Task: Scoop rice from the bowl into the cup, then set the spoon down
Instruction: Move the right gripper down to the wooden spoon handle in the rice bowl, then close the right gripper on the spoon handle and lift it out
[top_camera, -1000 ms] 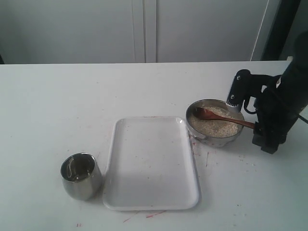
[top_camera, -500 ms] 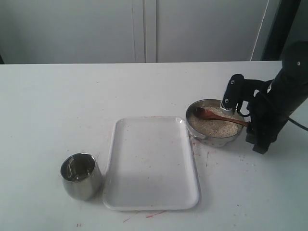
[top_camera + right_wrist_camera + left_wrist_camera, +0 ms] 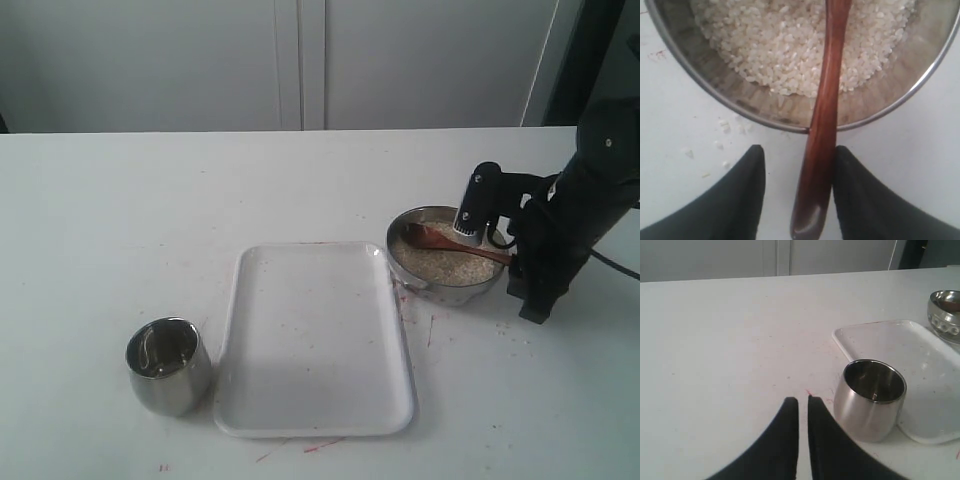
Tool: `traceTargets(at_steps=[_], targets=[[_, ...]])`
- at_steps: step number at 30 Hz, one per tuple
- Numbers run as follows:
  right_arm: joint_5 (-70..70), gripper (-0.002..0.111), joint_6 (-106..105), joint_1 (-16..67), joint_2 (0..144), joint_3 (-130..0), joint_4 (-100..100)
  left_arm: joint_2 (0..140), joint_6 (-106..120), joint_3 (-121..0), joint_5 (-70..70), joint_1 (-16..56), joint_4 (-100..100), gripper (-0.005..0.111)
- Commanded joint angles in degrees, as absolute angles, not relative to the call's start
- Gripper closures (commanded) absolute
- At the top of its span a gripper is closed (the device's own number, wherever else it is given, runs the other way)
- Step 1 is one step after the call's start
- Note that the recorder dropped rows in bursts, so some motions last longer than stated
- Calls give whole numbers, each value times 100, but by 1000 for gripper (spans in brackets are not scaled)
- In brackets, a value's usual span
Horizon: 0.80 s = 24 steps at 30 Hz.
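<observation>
The steel bowl (image 3: pixel 447 291) holds a heap of rice (image 3: pixel 440 264) right of the tray. The wooden spoon (image 3: pixel 438 239) lies with its head on the rice and its handle over the rim toward my right gripper (image 3: pixel 518 268). In the right wrist view the handle (image 3: pixel 822 120) runs between the open fingers of the right gripper (image 3: pixel 799 150), touching one finger and apart from the other, just outside the bowl (image 3: pixel 752 106) with its rice (image 3: pixel 780 45). The steel cup (image 3: pixel 168 365) stands at the front left. My left gripper (image 3: pixel 802 401) is slightly open and empty beside the cup (image 3: pixel 870 402).
A white rectangular tray (image 3: pixel 312 345) lies between the cup and the bowl; the left wrist view shows the tray (image 3: pixel 920 360) and the bowl (image 3: pixel 945 315) beyond the cup. A few spilled grains (image 3: pixel 722 125) lie on the table by the bowl.
My right arm has shifted left and down toward the bowl, bringing its open fingers around the end of the spoon handle. Spoon, bowl, cup and tray have not moved.
</observation>
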<state>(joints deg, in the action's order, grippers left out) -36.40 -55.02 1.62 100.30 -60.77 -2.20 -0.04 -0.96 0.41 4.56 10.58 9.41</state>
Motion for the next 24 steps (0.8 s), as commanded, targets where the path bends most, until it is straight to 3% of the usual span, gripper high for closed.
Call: traceTargets(at_steps=[1,6,13,24], targets=[[-3556,80,-5522,105,10037,-6056,-213,0,-106,0,438,1074,978,92],[-3591,107,-4863,105,9997,-6056,-213,0,-106,0,438,1074,978,92],[-4189,108,-4348,105,9284,-6056,-213,0,-106,0,438,1074,978,92],[-5604,108,-1702,138,7572,-6056,152,0,-106,0,438,1074,978,92]])
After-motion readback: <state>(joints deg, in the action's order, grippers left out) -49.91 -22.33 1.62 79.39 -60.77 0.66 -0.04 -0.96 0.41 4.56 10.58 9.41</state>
